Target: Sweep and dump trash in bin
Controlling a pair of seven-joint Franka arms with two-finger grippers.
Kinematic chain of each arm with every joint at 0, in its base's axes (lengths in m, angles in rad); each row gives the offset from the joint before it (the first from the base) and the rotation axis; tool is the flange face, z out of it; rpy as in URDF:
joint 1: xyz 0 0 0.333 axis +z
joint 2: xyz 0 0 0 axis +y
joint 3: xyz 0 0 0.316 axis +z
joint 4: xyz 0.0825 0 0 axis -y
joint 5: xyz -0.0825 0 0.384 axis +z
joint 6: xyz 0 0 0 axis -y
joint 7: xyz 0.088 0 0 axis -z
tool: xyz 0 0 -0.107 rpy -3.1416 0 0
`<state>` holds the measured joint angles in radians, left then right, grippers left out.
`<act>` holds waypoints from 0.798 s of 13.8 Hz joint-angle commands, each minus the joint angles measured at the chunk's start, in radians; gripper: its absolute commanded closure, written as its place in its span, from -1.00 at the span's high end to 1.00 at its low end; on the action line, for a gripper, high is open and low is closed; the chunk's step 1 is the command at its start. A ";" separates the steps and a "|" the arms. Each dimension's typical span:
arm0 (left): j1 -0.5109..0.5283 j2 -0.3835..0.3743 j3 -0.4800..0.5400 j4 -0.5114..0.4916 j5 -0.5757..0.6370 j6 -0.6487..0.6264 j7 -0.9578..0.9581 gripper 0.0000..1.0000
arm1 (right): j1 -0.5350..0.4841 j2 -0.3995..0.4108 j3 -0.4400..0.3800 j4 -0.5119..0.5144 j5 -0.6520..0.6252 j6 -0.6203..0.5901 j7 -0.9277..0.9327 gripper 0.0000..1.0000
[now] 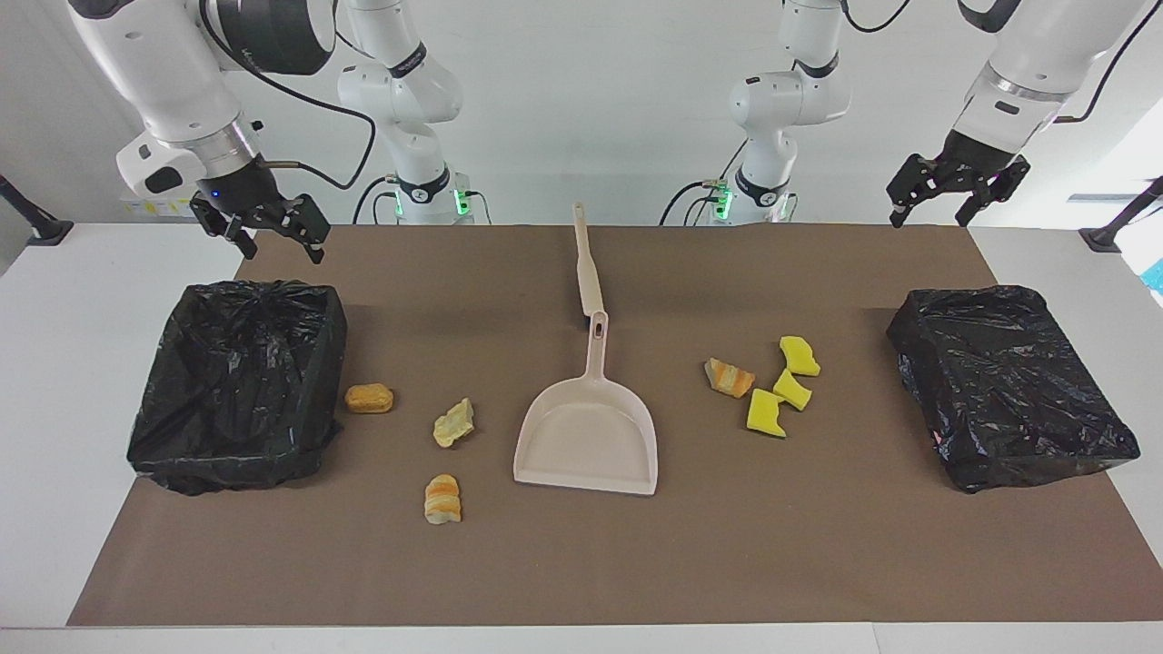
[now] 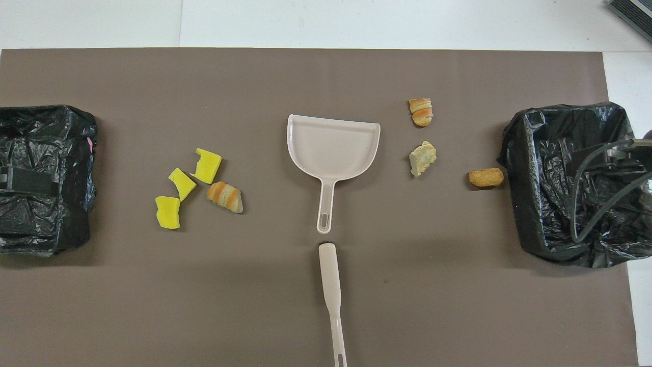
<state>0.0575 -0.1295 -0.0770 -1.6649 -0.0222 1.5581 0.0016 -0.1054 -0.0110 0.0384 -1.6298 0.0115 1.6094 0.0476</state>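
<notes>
Several scraps of trash lie on the brown mat. Three yellow sponge pieces (image 1: 792, 389) (image 2: 182, 183) and a striped bread chunk (image 1: 729, 377) (image 2: 225, 197) cluster toward the left arm's end. An orange chunk (image 1: 369, 398) (image 2: 486, 177), a pale chunk (image 1: 453, 423) (image 2: 423, 158) and a striped chunk (image 1: 442, 500) (image 2: 421, 112) lie toward the right arm's end. A bin lined with a black bag stands at each end (image 1: 236, 381) (image 1: 1008, 381) (image 2: 46, 178) (image 2: 565, 183). My right gripper (image 1: 277, 243) hangs open above the bin at its end. My left gripper (image 1: 934, 211) hangs open above the bin at the other end. Both hold nothing.
A beige dustpan (image 1: 586, 436) (image 2: 333, 148) lies mid-mat, its handle pointing toward the robots. A beige brush (image 1: 586, 263) (image 2: 331, 290) lies in line with it, nearer to the robots. White table (image 1: 54, 409) borders the mat.
</notes>
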 commanded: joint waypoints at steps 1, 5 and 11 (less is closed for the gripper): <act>0.001 -0.019 0.003 -0.018 -0.008 0.000 0.003 1.00 | -0.008 -0.015 0.001 -0.019 0.022 -0.011 0.017 1.00; 0.002 -0.019 0.003 -0.018 -0.008 0.000 0.003 1.00 | -0.013 -0.009 -0.002 -0.010 0.013 0.003 0.006 1.00; -0.004 -0.019 0.002 -0.018 -0.008 0.000 0.005 1.00 | -0.005 -0.010 0.008 -0.012 0.022 0.001 0.006 1.00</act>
<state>0.0574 -0.1295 -0.0784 -1.6648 -0.0223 1.5582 0.0016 -0.1036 -0.0111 0.0451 -1.6304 0.0128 1.6091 0.0497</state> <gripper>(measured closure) 0.000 0.000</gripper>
